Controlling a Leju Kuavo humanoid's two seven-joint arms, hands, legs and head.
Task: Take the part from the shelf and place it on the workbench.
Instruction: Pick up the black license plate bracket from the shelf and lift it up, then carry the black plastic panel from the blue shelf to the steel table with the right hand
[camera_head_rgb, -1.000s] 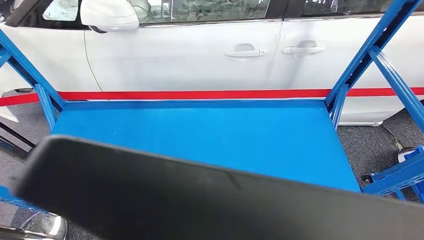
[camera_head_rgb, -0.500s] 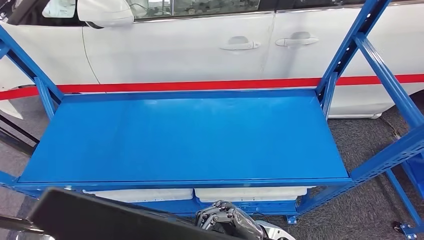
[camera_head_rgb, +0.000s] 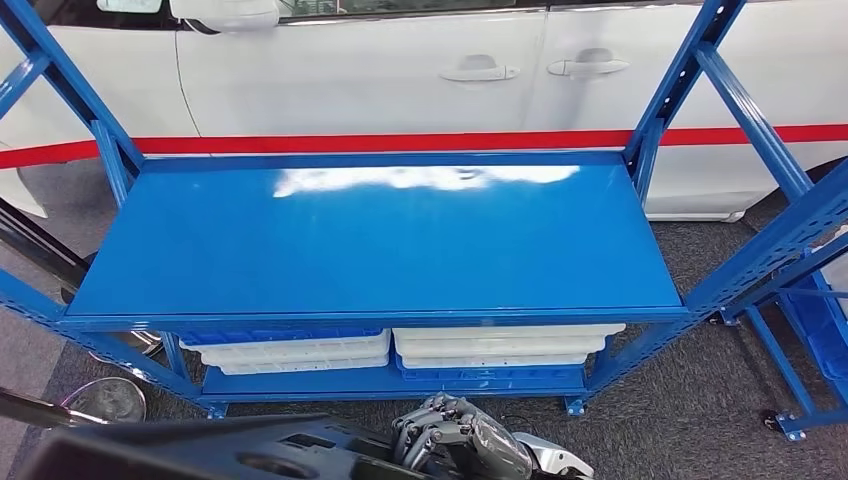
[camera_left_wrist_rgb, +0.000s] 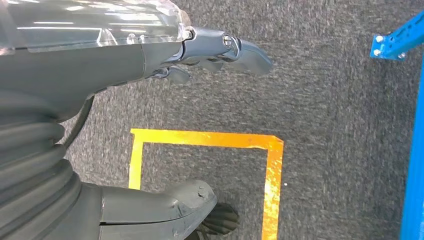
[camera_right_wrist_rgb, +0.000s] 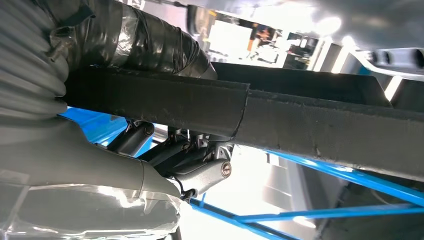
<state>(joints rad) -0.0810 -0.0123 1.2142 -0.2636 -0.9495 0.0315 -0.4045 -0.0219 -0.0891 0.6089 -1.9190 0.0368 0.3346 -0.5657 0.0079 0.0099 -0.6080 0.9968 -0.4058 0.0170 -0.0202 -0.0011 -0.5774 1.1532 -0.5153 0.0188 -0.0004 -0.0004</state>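
Blue shelf rack (camera_head_rgb: 380, 240) — top deck bare. Black part (camera_head_rgb: 200, 455) — off the shelf, low at the robot's front, gripped by the right hand (camera_head_rgb: 455, 440). Left hand (camera_left_wrist_rgb: 220, 50) — empty, fingers apart over carpet. Outstanding: placing on the workbench.

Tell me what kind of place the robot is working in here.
Probably a car factory or automotive workshop floor. A blue metal shelving rack stands beside a white car, white plastic trays sit on its lower shelf, and yellow floor-marking tape outlines a spot on the grey carpet-like floor.
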